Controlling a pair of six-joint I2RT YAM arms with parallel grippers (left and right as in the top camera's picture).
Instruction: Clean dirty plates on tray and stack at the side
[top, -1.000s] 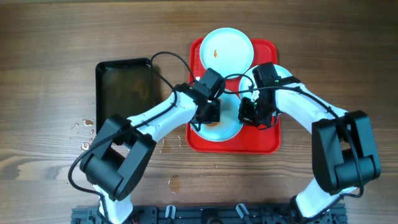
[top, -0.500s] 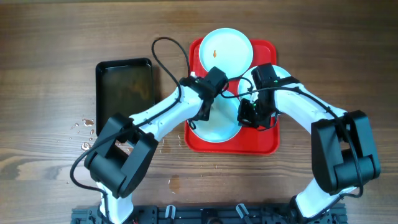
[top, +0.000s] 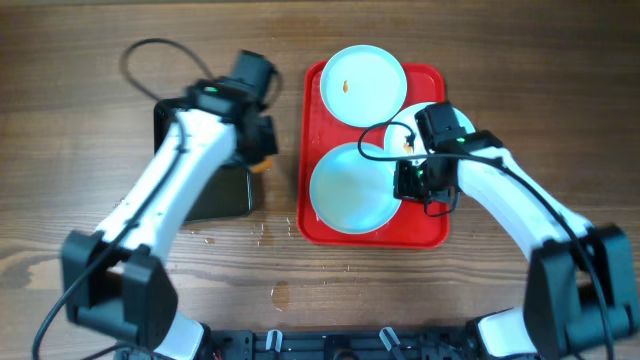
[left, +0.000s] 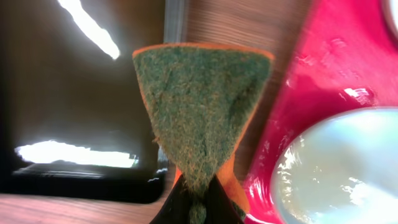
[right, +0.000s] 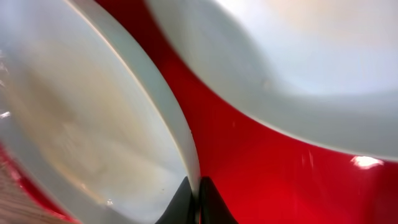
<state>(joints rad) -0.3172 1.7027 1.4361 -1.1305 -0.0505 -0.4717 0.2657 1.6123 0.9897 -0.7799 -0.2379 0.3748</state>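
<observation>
- Right wrist: my right end effector (right: 194, 198) is clenched on the near plate's (right: 93, 124) rim, inside the red tray (right: 249, 168).
- Left wrist: my left end effector (left: 198, 202) grasps a sponge (left: 202, 106) over the black tray's (left: 74, 93) edge and the tabletop (left: 236, 25).
- Overhead: a third plate (top: 400, 135) lies partly under my right arm. The far plate (top: 362, 72) has an orange smear.

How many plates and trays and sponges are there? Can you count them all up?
Plates: 3
Red tray: 1
Black tray: 1
Sponge: 1
Total: 6
</observation>
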